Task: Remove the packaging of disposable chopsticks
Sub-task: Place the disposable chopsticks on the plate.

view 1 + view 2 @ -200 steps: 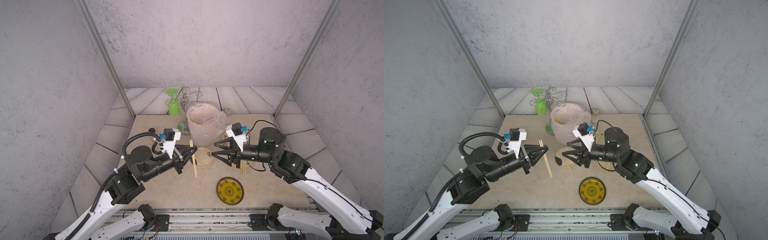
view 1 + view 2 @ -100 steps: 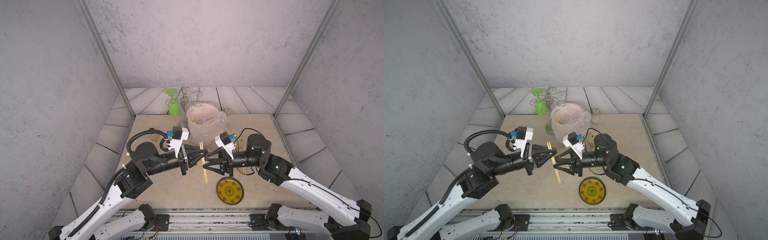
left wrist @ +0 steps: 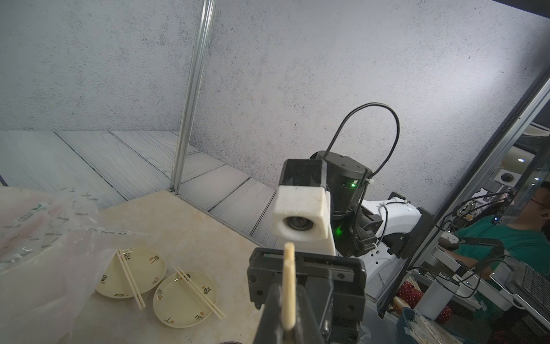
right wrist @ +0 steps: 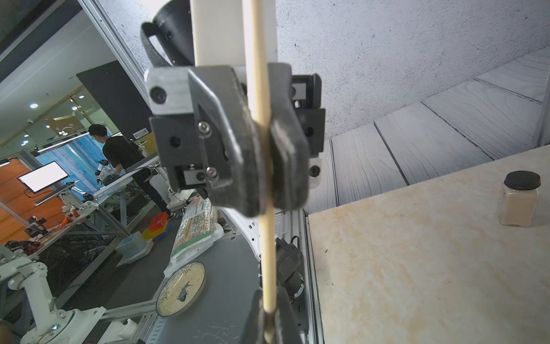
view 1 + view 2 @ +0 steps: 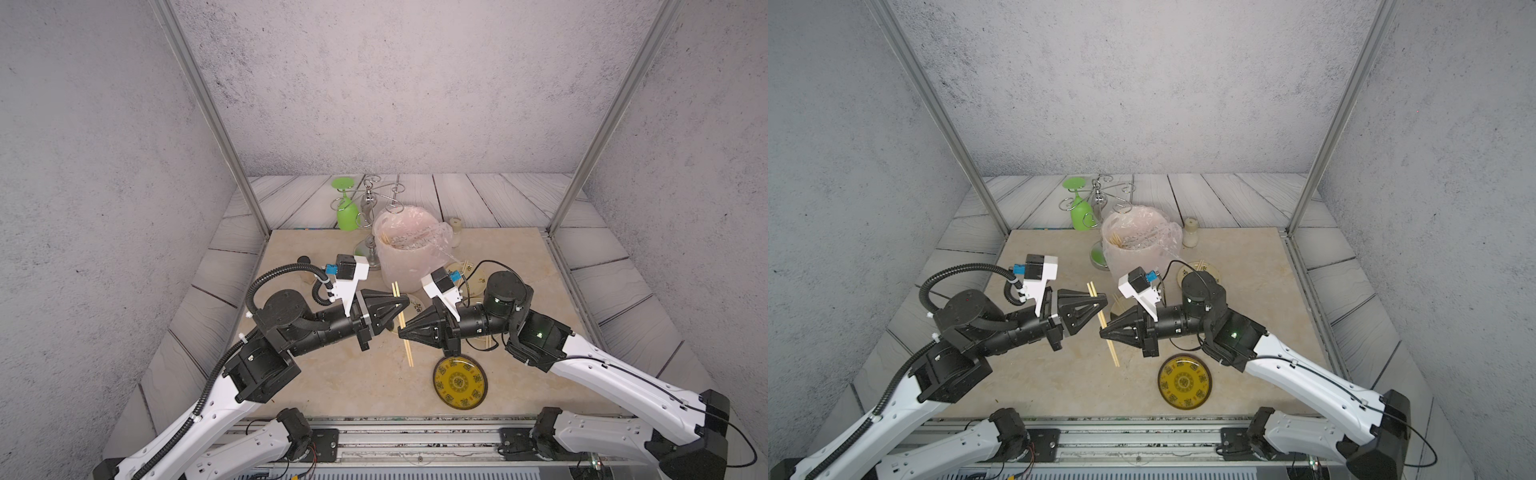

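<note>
Chopsticks up off the tabletop, pinched in two places!

The disposable chopsticks (image 5: 407, 352), a thin pale tan pair pressed side by side, slant above the tabletop (image 5: 332, 386). The left claw (image 5: 400, 304) clamps them near the far end and the right claw (image 5: 402, 331) just below it, and the near end hangs free. No sleeve covers them. Three bare pairs (image 3: 131, 280) lie across small cream plates (image 3: 148, 268). In the pink bag (image 5: 399, 266), stick tips (image 5: 384, 239) poke up beside the packaging (image 5: 415, 239): translucent sleeves with dark print.

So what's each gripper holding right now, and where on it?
Both are shut on the same pair of disposable chopsticks: left gripper toward its far end, right gripper about mid-length.
</note>
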### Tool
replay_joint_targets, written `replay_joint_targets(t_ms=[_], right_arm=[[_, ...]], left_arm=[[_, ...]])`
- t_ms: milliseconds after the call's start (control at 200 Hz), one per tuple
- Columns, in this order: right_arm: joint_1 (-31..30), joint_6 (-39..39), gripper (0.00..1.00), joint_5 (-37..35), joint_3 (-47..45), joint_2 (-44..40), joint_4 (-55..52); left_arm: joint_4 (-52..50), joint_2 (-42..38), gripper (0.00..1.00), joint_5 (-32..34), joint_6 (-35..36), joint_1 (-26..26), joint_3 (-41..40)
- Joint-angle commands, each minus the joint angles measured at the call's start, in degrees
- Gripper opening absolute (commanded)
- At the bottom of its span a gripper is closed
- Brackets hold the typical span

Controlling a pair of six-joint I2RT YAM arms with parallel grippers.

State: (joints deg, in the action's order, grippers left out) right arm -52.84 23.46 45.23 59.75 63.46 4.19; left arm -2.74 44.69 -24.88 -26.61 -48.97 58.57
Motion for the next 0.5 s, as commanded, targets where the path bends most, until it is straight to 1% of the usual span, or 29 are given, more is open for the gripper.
replay_joint_targets(t_ms=[0, 40, 70, 125, 175, 225, 280, 345, 405, 495], right_arm=[[0.18, 6.28, 0.0, -2.32, -1.14, -1.3, 0.5], [0.14, 7.12, 0.0, -2.77, -1.04, -1.48, -1.45], [0.14, 7.91, 0.0, -2.81, -1.1, -1.68, -2.64], [0.17, 9.83, 0.0, -2.83, -2.12, -2.32, -3.34], [0.17, 12.18, 0.0, -3.34, -3.46, -3.29, -3.86], [0.16, 14.15, 0.0, -4.55, -5.15, -4.62, -4.52], [0.17, 16.09, 0.0, -6.3, -7.26, -6.33, -5.76], [0.26, 17.47, 0.0, -10.38, -9.72, -8.91, -10.37], [0.8, 18.52, 0.0, -14.18, -11.72, -11.57, -17.23], [2.62, 19.54, 0.0, -19.72, -13.81, -14.62, -30.62]], left_arm=[[0.29, -1.99, 0.08, 6.87, 1.12, 0.19, -1.42], [-0.4, -2.31, 0.26, 8.98, 0.72, 0.2, -1.53], [-0.9, -2.4, 0.37, 10.11, 0.68, 0.23, -1.61], [-1.42, -2.37, 0.54, 11.26, 0.28, 0.21, -1.66], [-1.62, -2.27, 0.65, 12.46, -0.49, 0.27, -1.81], [-1.81, -2.14, 0.69, 13.36, -1.34, 0.25, -2.04], [-2.54, -2.05, 0.69, 15.16, -1.74, 0.22, -2.21], [-4.47, -2.37, 0.69, 18.97, -1.92, 0.26, -2.56], [-6.39, -3.27, 0.69, 22.34, -1.46, 0.23, -3.13], [-7.4, -5.13, 0.69, 24.8, -0.31, 0.27, -4.77]])
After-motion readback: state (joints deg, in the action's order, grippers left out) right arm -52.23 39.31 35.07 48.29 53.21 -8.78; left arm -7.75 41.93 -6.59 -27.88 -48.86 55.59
